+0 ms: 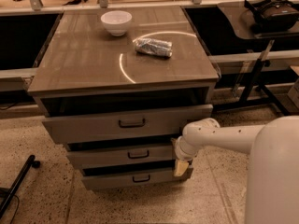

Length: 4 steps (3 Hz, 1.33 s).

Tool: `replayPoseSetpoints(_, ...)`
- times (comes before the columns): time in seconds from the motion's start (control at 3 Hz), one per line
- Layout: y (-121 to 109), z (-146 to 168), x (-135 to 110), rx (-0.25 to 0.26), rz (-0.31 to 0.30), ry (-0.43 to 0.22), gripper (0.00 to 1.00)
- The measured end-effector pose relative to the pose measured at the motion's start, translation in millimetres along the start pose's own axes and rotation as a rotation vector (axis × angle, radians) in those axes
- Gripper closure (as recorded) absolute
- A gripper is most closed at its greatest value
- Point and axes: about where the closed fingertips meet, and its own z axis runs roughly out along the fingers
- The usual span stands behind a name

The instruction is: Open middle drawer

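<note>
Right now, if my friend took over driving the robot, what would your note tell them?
Gripper: low at the right end of the middle drawer, beside its front and not on its bar handle. I can't tell if they touch.
Middle drawer: under the taller top drawer, above the small bottom drawer. A dark gap shows above its front.
Done: the gripper is at drawer height.
Left: probably grip the right end and pull the drawer out.
On top: white bowl, shiny packet.
</note>
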Motion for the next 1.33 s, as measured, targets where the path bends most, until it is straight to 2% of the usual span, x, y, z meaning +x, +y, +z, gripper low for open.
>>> replayPoseSetpoints(0.33,9,7,1,-0.013,0.005,-0.021,0.42)
replayPoseSetpoints(1.0,6,-8,-3,-0.013,0.005,-0.022,0.90)
replayPoseSetpoints(1.33,5,-16,-5,-0.013,0.005,-0.022,1.00)
